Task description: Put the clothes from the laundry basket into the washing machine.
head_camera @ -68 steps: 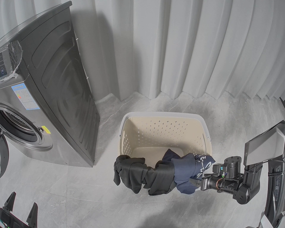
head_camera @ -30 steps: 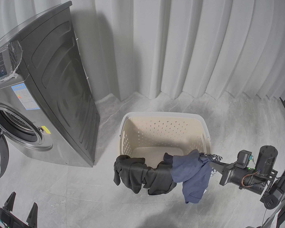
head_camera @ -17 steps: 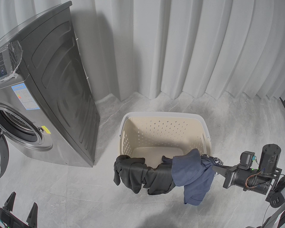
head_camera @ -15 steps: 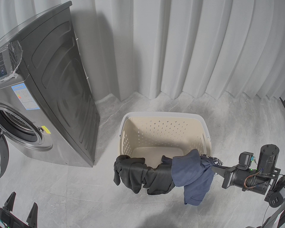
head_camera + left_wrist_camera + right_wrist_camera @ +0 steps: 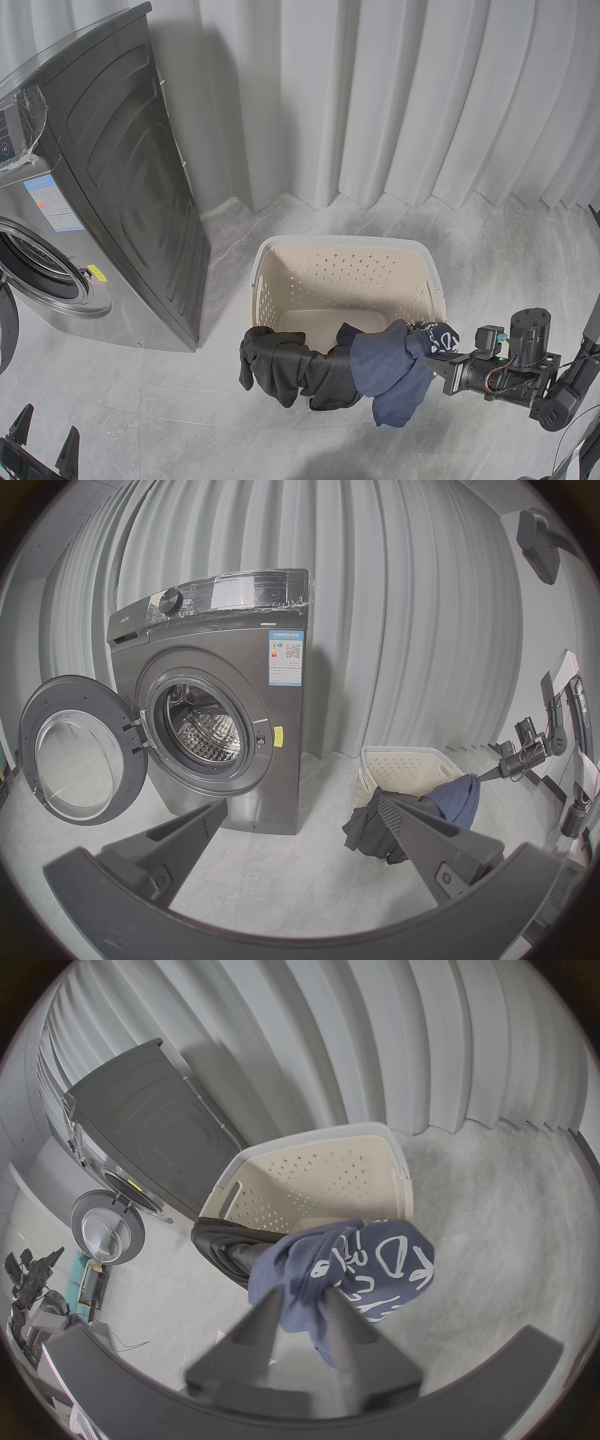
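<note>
A cream laundry basket [image 5: 344, 240] stands on the floor to the right of the grey washing machine [image 5: 125, 187]. A black garment [image 5: 287, 369] drapes over the basket's near rim. Beside it hangs a navy printed garment [image 5: 387, 369], and my right gripper [image 5: 432, 364] is opening at its upper right part, just off the basket's near right corner. In the right wrist view the navy cloth [image 5: 369, 1266] is between the right gripper's parted fingers. My left gripper [image 5: 44, 431] stands open low at the near left, facing the washer's drum [image 5: 203, 730].
The washer's round door [image 5: 75, 749] is swung fully open to the side of the drum opening. White curtains [image 5: 406, 94] close off the back. Bare grey floor [image 5: 156, 387] lies between the washer and the basket.
My right gripper first pulled the navy garment out to the right, leaving it hanging over the basket's near rim. In the last half second it has shifted back left. The left arm has stayed still.
</note>
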